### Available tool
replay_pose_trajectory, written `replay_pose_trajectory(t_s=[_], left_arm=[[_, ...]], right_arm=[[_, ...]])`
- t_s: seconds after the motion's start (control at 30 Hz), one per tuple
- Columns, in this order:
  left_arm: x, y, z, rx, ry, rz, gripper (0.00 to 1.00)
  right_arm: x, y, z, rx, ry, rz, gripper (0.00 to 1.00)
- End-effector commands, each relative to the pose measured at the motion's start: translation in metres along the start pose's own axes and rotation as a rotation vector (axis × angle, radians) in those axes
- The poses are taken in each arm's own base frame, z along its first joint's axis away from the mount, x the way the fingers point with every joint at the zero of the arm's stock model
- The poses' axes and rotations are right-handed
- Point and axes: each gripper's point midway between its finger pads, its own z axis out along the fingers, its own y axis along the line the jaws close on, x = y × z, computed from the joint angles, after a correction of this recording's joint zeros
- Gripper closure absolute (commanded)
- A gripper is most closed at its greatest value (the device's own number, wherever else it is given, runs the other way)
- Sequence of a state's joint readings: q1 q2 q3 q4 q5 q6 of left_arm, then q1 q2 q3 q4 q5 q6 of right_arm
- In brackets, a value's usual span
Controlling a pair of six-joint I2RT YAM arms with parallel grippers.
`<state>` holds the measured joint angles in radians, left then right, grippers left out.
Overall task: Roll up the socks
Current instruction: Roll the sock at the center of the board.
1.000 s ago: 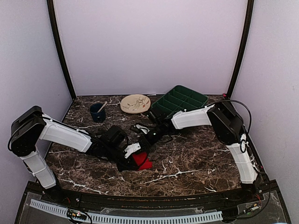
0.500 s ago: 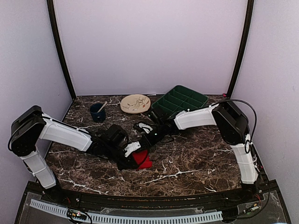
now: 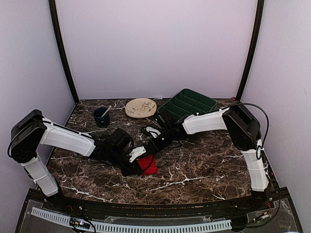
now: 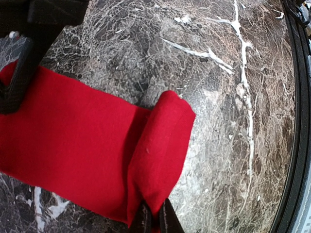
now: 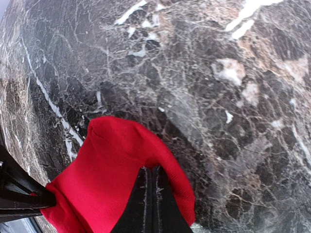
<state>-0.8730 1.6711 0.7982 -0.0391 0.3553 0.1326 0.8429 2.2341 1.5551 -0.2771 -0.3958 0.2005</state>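
Pinching socks (image 4: 73,131) roll, left pincer (image 4: 155,221) (roll crosswise to length).

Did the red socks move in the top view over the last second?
Yes, slightly. The red socks have bunched into a tighter shape and edged a little toward the green tray.

The socks (image 4: 82,145) are plain bright red, the table (image 4: 223,116) dark brown marble veined white. My fingers (image 5: 141,208) are black; the tray (image 3: 187,104) green, the cup (image 3: 101,117) blue.
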Motion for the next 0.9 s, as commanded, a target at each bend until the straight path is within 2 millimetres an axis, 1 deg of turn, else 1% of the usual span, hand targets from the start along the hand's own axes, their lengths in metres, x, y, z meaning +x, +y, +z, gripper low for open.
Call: replay_pose_trajectory(t_s=[0.0, 0.33, 0.5, 0.73, 0.87], left_arm=[[0.003, -0.003, -0.01, -0.002, 0.02, -0.027, 0.95], [0.009, 0.0, -0.004, 0.022, 0.066, -0.065, 0.96], [0.011, 0.006, -0.006, 0.06, 0.095, -0.115, 0.96], [0.007, 0.005, -0.001, 0.171, 0.122, -0.157, 0.96], [0.005, 0.0, 0.001, 0.258, 0.14, -0.188, 0.97]], right_arm=[[0.052, -0.053, 0.003, 0.183, 0.148, 0.107, 1.0], [0.055, -0.054, 0.001, 0.191, 0.148, 0.114, 1.0], [0.055, -0.053, 0.001, 0.189, 0.144, 0.112, 1.0], [0.054, -0.051, 0.001, 0.18, 0.141, 0.106, 1.0], [0.052, -0.051, -0.001, 0.183, 0.133, 0.105, 1.0]])
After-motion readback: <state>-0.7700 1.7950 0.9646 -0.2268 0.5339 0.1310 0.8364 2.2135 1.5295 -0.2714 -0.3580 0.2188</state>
